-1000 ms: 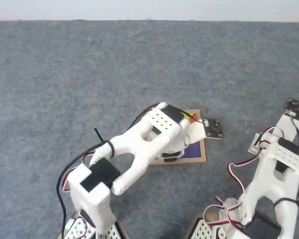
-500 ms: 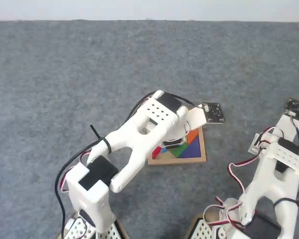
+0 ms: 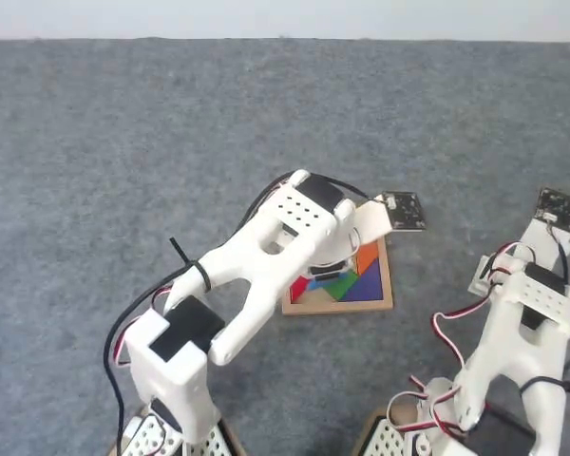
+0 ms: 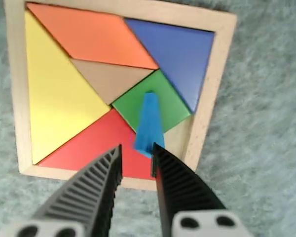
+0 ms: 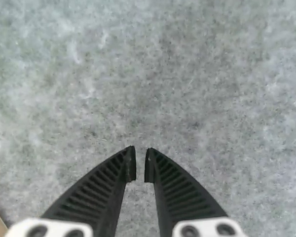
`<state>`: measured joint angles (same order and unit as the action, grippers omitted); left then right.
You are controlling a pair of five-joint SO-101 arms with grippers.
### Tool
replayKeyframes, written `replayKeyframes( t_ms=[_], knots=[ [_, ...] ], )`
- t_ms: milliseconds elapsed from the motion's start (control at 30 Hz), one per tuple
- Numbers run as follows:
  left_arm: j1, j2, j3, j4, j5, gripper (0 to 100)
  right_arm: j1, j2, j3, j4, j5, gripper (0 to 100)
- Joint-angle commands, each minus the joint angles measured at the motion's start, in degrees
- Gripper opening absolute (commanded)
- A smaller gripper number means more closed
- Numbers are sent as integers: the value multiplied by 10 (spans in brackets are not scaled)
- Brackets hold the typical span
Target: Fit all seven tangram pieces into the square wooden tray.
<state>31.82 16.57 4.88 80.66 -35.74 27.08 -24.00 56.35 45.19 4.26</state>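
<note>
The square wooden tray (image 4: 223, 69) lies under my left gripper (image 4: 136, 149). In it sit a yellow triangle (image 4: 54, 94), an orange parallelogram (image 4: 93, 34), a dark blue triangle (image 4: 180, 49), a tan triangle (image 4: 108, 79), a green square (image 4: 173, 104) and a red triangle (image 4: 96, 145). My left gripper is shut on a light blue piece (image 4: 149, 118), which stands on edge over the green square beside a bare triangular gap (image 4: 181, 140). In the high view the left arm (image 3: 294, 237) covers part of the tray (image 3: 388, 285). My right gripper (image 5: 140, 165) is shut over bare carpet.
Grey carpet (image 3: 123, 142) spreads all around the tray. The right arm (image 3: 527, 318) stands folded at the right edge, well apart from the tray. The bases of both arms sit at the near edge.
The left arm has lifted and moved towards the far side of the tray, so more of the coloured pieces show in the high view. The right arm has barely shifted.
</note>
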Motion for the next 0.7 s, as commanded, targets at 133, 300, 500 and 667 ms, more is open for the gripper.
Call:
replayKeyframes(
  t_ms=[133,300,500,667],
  knots=[
    [-27,-4,-32,-26,-4,98,-9,-26,-4,-8,6,41],
    [-26,-4,-32,-88,38,98,-9,-26,-4,-8,6,41],
    [-32,11,-26,-135,77,98,-9,-26,-4,-8,6,41],
    [-47,50,-26,-135,77,96,-9,-26,-4,-8,6,41]
  ],
)
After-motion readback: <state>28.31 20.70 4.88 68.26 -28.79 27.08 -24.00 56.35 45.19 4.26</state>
